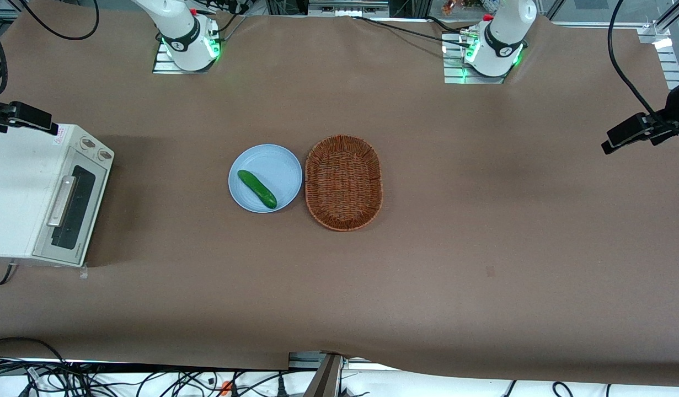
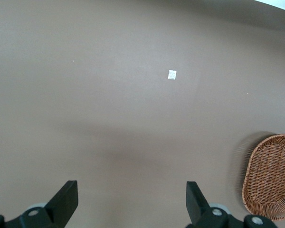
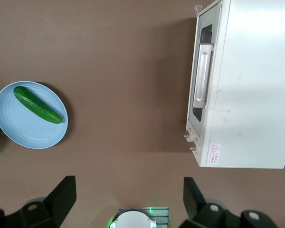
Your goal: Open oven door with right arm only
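My gripper [image 3: 126,197] hangs high above the brown table [image 1: 482,231], fingers spread wide and holding nothing — well apart from the toaster oven [image 1: 25,187] at my end of the table. Its oven door [image 1: 69,212] is closed, silver handle [image 3: 203,75] across the dark glass. A cucumber [image 1: 257,189] lies on a blue plate [image 1: 273,160] beside a wicker basket [image 1: 343,182].

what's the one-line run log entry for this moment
phase: start | oven door: shut, handle untouched | gripper: open, high above table, clear of oven | cucumber: on plate | basket: beside plate
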{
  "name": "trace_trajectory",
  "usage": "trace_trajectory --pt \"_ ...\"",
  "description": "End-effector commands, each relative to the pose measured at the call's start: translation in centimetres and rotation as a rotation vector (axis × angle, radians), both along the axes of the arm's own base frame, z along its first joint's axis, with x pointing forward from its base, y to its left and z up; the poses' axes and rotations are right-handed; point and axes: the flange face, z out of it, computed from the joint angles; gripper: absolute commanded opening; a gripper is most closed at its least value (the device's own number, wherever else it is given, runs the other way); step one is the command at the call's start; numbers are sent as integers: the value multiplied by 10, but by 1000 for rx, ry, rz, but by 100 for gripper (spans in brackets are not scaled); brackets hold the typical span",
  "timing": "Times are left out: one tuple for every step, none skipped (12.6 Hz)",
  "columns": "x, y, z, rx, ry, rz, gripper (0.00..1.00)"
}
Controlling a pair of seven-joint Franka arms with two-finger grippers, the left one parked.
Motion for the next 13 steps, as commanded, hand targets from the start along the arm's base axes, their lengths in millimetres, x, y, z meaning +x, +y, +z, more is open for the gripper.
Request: trace_trajectory --pt "-11 -1 4 25 16 11 100" --pt "-10 -1 2 24 19 11 100" --pt "-9 -1 1 24 20 13 100" --pt "-9 -1 0 24 23 11 100" --pt "-9 -1 0 24 23 11 100" --pt "-8 -3 -1 23 22 8 100" --pt "-8 -2 -1 25 23 11 100" --pt "-8 -2 -2 24 25 13 100" --pt "-8 -2 -2 25 25 20 100" --pt "-8 -3 -2 24 28 18 100" --pt "-8 -3 -4 24 33 20 100" --pt "-6 -2 -8 22 40 20 100" --pt "-4 -3 -13 20 50 21 100"
